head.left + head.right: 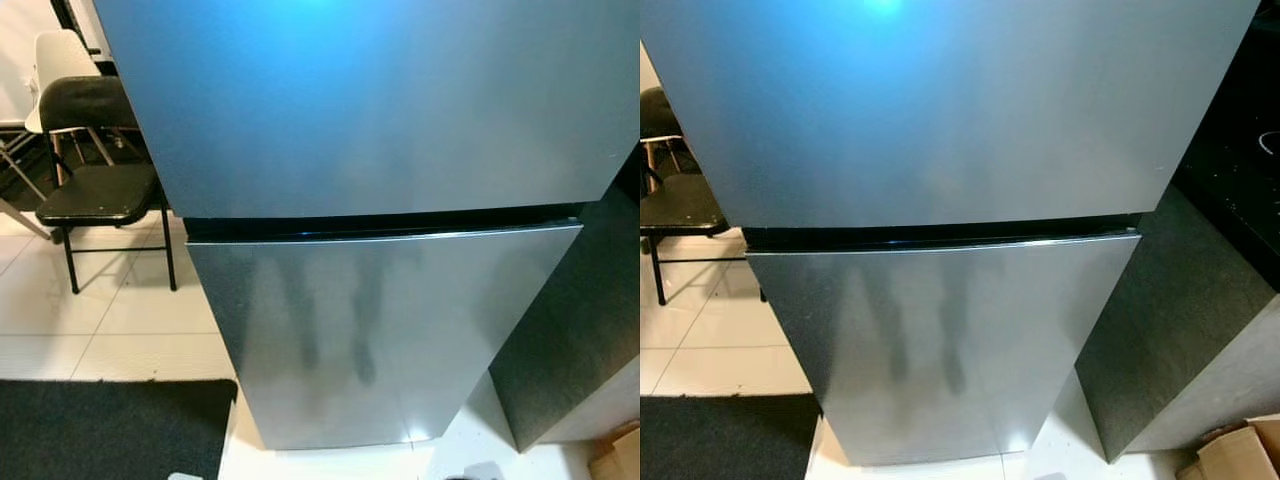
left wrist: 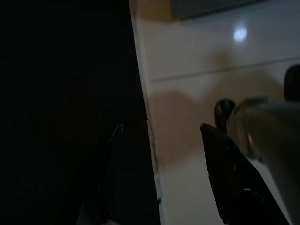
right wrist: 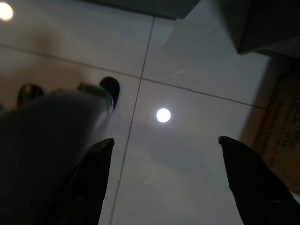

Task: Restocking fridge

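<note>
Silver two-door fridge [image 1: 380, 200] stands shut straight ahead on white tiled floor [image 1: 110, 320], a black folding chair [image 1: 100, 190] to its left. Left gripper [image 2: 159, 129] and right gripper [image 3: 164, 143] hang over the floor, fingers apart; the dark strip beside the left one is perhaps a mat.

fridge [image 1: 380, 200] doors shut — counter [image 1: 1200, 300] flanking

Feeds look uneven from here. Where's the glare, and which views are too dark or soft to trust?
Left eye view: blue glare at the top of the fridge, dim streaky reflections on its lower door, otherwise sharp. Left wrist view: half black over the dark mat, left pincer soft and underlit. Right wrist view: lamp reflections on the glossy floor tiles, right pincer blurred.
</note>
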### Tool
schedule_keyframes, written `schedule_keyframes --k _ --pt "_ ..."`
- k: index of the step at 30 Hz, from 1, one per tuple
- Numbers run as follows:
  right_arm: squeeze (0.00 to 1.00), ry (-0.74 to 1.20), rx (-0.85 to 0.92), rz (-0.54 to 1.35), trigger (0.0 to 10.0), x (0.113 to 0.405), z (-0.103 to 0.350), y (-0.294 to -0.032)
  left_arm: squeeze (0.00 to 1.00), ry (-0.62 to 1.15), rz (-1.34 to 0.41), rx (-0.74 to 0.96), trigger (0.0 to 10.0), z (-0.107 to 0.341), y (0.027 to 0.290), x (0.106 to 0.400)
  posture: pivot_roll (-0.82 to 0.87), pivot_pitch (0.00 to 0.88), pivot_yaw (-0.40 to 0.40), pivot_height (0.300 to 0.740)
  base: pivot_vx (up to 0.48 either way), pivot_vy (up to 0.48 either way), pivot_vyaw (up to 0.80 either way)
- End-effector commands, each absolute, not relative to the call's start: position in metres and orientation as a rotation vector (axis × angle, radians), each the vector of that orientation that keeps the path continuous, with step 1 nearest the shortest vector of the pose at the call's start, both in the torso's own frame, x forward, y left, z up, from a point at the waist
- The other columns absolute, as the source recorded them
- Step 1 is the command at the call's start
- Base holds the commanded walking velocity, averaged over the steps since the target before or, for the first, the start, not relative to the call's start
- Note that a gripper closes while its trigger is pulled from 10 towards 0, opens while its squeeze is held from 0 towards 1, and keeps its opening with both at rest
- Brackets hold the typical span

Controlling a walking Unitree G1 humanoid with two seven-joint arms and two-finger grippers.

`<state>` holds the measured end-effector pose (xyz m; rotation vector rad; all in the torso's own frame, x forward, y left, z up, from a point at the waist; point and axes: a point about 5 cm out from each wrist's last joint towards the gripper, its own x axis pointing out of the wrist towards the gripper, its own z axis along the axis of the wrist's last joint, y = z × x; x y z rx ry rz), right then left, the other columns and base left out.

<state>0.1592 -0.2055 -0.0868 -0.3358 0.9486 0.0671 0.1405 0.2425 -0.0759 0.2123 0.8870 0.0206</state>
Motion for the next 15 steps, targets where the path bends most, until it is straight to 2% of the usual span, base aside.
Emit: schedule_keyframes --k 1,4,8,9,15 --pt "0.14 0.983 -0.368 0.076 10.0 0.148 -0.092 -0.207 0.0 0.922 0.012 0.214 10.0 -0.081 0.241 0.13 -0.11 0.086 0.029 0.74 0.0 0.0 0.63" --pt "0.19 1.02 -0.447 0.112 10.0 0.138 -0.096 -0.209 0.0 0.921 0.006 0.218 10.0 -0.081 0.241 0.131 -0.11 0.085 0.029 0.74 0.0 0.0 0.74" --pt "0.19 1.034 -0.537 0.178 10.0 0.131 -0.099 -0.208 0.0 0.921 -0.002 0.233 10.0 -0.081 0.242 0.132 -0.11 0.082 0.032 0.74 0.0 0.0 0.8" --pt "0.2 1.035 -0.628 0.26 10.0 0.126 -0.101 -0.206 0.0 0.924 -0.006 0.24 10.0 -0.082 0.243 0.132 -0.11 0.079 0.031 0.74 0.0 0.0 0.8" --pt "0.19 1.047 -0.673 0.32 10.0 0.12 -0.104 -0.203 0.0 0.937 -0.002 0.25 10.0 -0.084 0.246 0.129 -0.11 0.079 0.031 0.74 0.0 0.0 0.8"
